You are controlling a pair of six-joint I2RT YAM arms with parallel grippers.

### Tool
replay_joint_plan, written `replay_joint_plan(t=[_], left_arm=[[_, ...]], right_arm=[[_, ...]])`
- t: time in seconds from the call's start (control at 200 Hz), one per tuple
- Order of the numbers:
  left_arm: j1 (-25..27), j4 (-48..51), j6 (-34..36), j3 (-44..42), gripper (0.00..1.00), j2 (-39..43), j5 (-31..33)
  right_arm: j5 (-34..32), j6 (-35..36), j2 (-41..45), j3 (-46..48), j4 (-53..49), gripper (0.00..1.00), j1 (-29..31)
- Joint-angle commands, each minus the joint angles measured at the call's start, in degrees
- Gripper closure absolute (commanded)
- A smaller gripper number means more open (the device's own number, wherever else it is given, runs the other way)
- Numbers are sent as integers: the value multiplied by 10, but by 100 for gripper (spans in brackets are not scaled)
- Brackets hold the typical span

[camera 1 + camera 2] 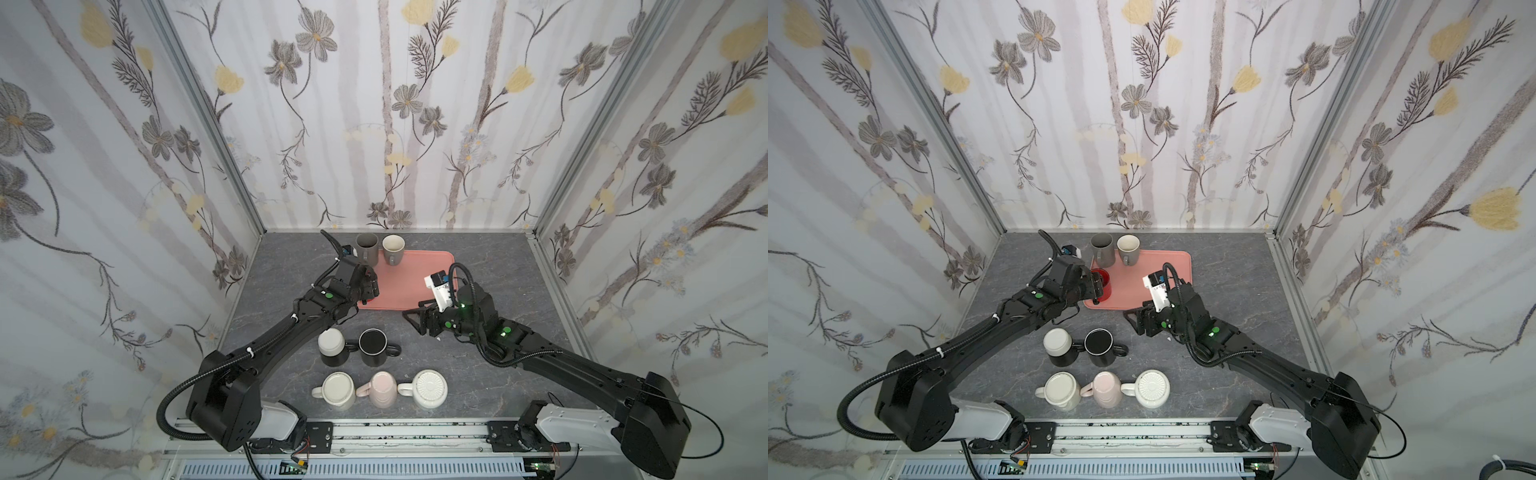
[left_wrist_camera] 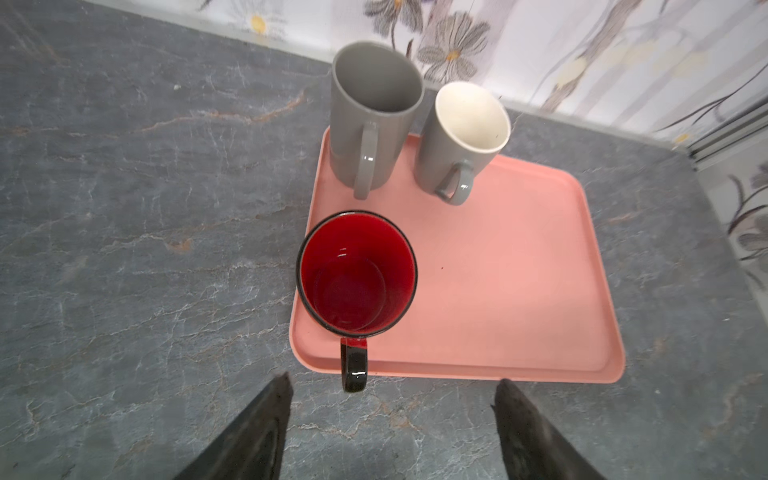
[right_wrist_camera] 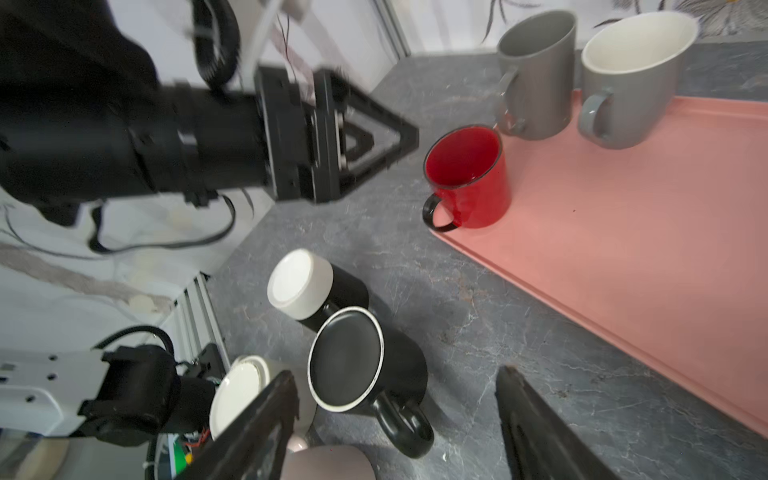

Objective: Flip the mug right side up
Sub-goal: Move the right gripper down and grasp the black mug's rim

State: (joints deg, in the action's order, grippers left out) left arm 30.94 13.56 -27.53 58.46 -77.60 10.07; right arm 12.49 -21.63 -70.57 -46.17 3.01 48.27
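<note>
The red mug (image 2: 357, 286) stands upright with its mouth up on the near left corner of the pink tray (image 2: 519, 291), and its black handle juts over the tray's edge. The left tool (image 2: 392, 380) hangs just behind that handle, its jaws spread wide and empty. Two grey mugs, one tall (image 2: 374, 104) and one with a cream inside (image 2: 461, 133), stand upright at the tray's far end.

The right tool (image 3: 395, 372) also has its jaws apart, holding nothing, above an upside-down black mug (image 3: 345, 357) on the table (image 1: 498, 270), which is likely the next one to turn. A black mug with a white base (image 3: 299, 284) stands just beside it, also inverted. Nearer the arms' bases are a cream mug (image 1: 338, 388), a pink mug (image 1: 383, 388) and a ribbed white mug (image 1: 430, 388), all bottom up.

These mugs look like glazed ceramic: rigid, fairly weighty, slick under the pads and liable to chip if dropped. With its rim flat on the table, the black mug's wall cannot be pinched, so the free handle or a span across its body seems the best hold.

The inverted mugs' insides and rims are hidden. In a top view the left arm covers most of the red mug. The right wrist view blurs the left tool and cuts off the pink mug.
</note>
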Motion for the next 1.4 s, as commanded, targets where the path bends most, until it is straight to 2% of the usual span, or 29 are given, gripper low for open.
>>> replay_joint_plan(t=[0.0,0.025,0.05,0.175,0.345,0.714,1.169,1.394], left_arm=[[-10,-56,-15,-21,7,34,-28],[-13,-62,-18,-26,1,45,-31],[-16,-69,-20,-31,0,52,-35],[-26,-88,-28,-55,0,95,-44],[-35,-104,-30,-75,0,127,-61],[-53,-102,-35,-91,0,141,-63],[-64,-108,-43,-101,0,137,-80],[-64,-118,-43,-105,0,141,-92]], right_arm=[[-48,82,-34,-23,-82,25,40],[-55,92,-43,-26,-89,25,49],[-63,103,-52,-29,-95,25,58],[-86,145,-98,-46,-117,24,92],[-110,176,-158,-64,-125,25,103],[-126,232,-204,-75,-110,36,119],[-125,242,-232,-77,-87,74,119],[-146,229,-212,-56,-75,87,118]])
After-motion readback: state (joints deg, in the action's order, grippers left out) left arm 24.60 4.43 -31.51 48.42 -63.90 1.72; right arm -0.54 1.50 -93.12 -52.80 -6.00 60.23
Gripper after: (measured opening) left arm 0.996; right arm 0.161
